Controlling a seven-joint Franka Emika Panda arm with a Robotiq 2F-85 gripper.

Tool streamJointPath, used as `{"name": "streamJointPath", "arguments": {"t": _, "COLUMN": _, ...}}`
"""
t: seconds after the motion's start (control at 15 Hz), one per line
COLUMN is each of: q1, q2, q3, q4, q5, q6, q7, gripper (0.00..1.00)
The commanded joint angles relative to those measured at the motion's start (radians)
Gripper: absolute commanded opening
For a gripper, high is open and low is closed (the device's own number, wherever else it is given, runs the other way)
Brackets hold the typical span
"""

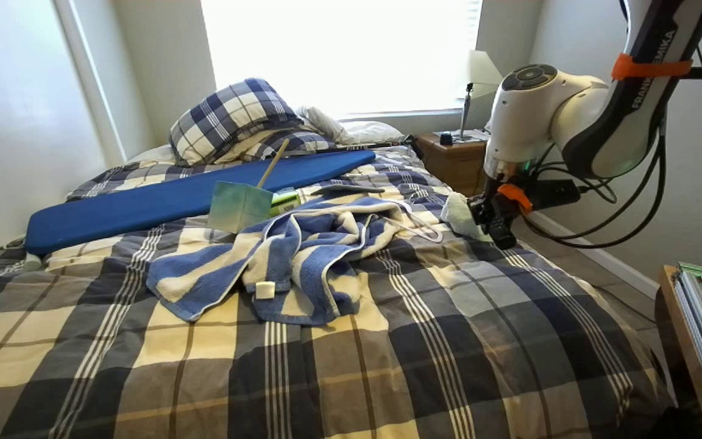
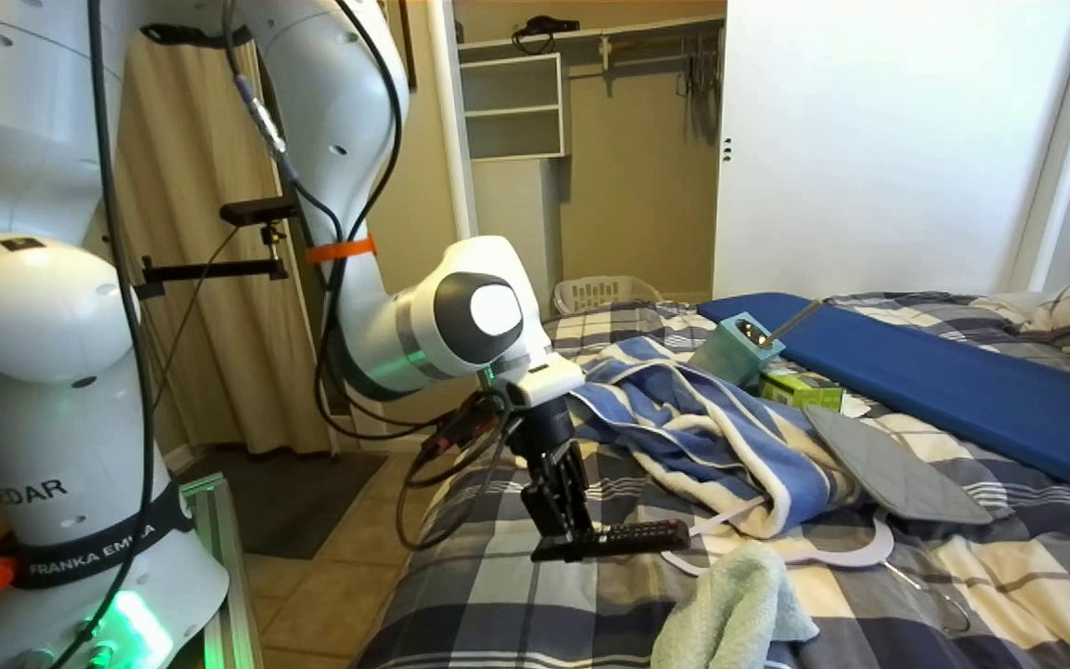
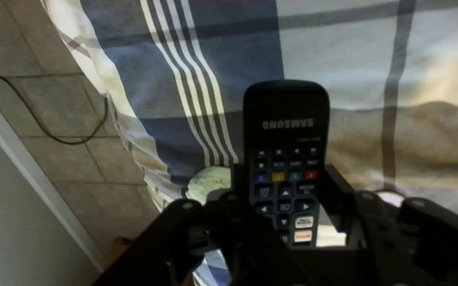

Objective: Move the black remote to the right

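Note:
The black remote (image 3: 286, 135) is a slim black bar with several buttons and lettering at its far end. My gripper (image 3: 284, 178) is shut on it, with a finger against each long side around the coloured buttons. The near end of the remote is hidden behind the fingers in the wrist view. In an exterior view the remote (image 2: 637, 538) lies nearly level between the fingertips of my gripper (image 2: 567, 530), above the bed. In an exterior view the remote (image 1: 501, 233) shows as a short dark shape under my gripper (image 1: 490, 210), near the bed's edge.
A pale green cloth (image 2: 730, 609) lies close to the remote. A striped blue towel (image 1: 320, 256), a white hanger (image 2: 841, 557), a grey pad (image 2: 897, 469), a teal box (image 2: 730, 353), a green box (image 2: 800, 390) and a long blue cushion (image 1: 144, 198) lie on the plaid bed (image 1: 326, 378).

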Motion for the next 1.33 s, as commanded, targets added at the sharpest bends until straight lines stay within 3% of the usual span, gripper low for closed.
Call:
{"name": "streamJointPath", "arguments": {"t": 0.0, "q1": 0.167, "q2": 0.074, "q3": -0.164, "q4": 0.024, "q5": -0.083, "q6": 0.144, "q7": 0.152, "gripper": 0.24}}
{"name": "streamJointPath", "arguments": {"t": 0.13, "q1": 0.158, "q2": 0.078, "q3": -0.13, "q4": 0.014, "q5": -0.047, "q6": 0.21, "q7": 0.116, "gripper": 0.24}}
{"name": "streamJointPath", "arguments": {"t": 0.6, "q1": -0.037, "q2": 0.172, "q3": 0.131, "q4": 0.038, "q5": -0.015, "q6": 0.336, "q7": 0.099, "gripper": 0.24}}
{"name": "streamJointPath", "arguments": {"t": 1.07, "q1": -0.201, "q2": 0.278, "q3": 0.273, "q4": 0.131, "q5": -0.021, "q6": 0.376, "q7": 0.093, "gripper": 0.24}}
{"name": "streamJointPath", "arguments": {"t": 1.13, "q1": -0.221, "q2": 0.28, "q3": 0.29, "q4": 0.142, "q5": -0.027, "q6": 0.368, "q7": 0.09, "gripper": 0.74}}
{"name": "streamJointPath", "arguments": {"t": 1.27, "q1": -0.284, "q2": 0.266, "q3": 0.351, "q4": 0.159, "q5": -0.054, "q6": 0.351, "q7": 0.084, "gripper": 0.81}}
